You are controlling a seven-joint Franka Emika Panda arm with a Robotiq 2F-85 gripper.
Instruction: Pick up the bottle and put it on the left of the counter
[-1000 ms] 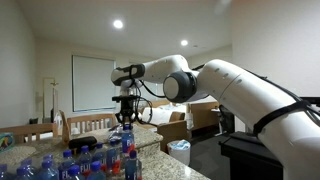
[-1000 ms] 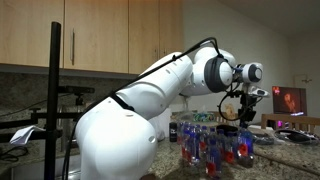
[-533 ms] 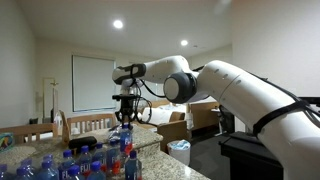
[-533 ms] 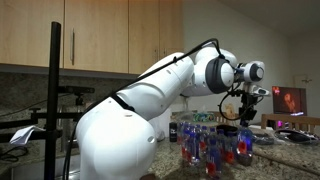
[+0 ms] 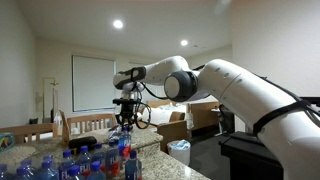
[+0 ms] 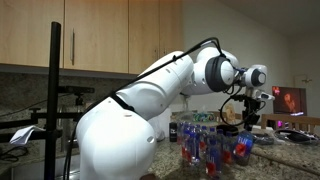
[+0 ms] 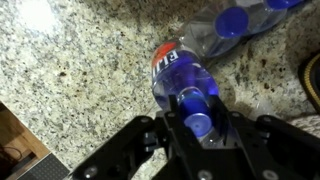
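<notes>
In the wrist view the bottle (image 7: 178,70) is clear with a red label band and a blue cap. It hangs tilted over the speckled counter (image 7: 70,80). My gripper (image 7: 197,125) is shut on its neck just under the cap, one black finger on each side. In both exterior views the gripper (image 5: 123,122) (image 6: 246,122) hangs just above a group of bottles. In the second I can tell the held bottle from the others by its tilt.
Several blue-capped bottles (image 5: 95,160) (image 6: 212,145) stand close together on the counter under the arm, and some show at the top right of the wrist view (image 7: 238,18). The counter's edge and a wooden drop-off (image 7: 20,140) lie at the lower left.
The gripper has shifted a little sideways over the bottle group and stays shut on the bottle. The other bottles have not moved.
</notes>
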